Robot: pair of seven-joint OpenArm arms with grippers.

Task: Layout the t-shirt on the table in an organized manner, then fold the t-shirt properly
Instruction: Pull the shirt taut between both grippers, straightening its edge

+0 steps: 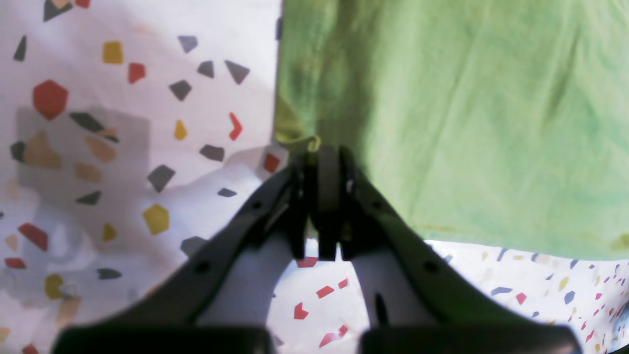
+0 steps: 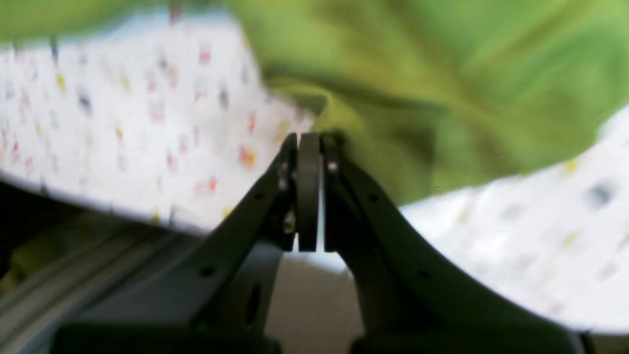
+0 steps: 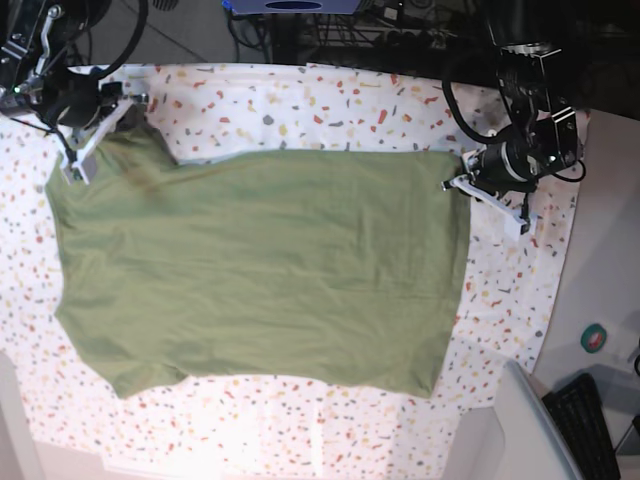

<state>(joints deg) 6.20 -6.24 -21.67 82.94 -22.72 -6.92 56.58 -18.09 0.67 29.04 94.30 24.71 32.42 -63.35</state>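
Observation:
The olive-green t-shirt (image 3: 260,270) lies spread flat on the speckled table (image 3: 300,100), neck end toward the left of the base view. My left gripper (image 3: 462,182) is at the shirt's far right corner. In the left wrist view that gripper (image 1: 319,147) is shut, pinching the corner of the t-shirt (image 1: 467,123) just above the table (image 1: 147,73). My right gripper (image 3: 100,140) is at the far left corner, where the cloth is raised. In the blurred right wrist view it (image 2: 309,137) is shut, with t-shirt (image 2: 442,73) fabric bunched at its tips over the table (image 2: 123,123).
The table's edge and a metal frame (image 2: 73,275) show below the right gripper. On the plain grey surface at the right sit a round green and red object (image 3: 595,338) and a keyboard (image 3: 585,415). Cables (image 3: 330,35) hang behind the table.

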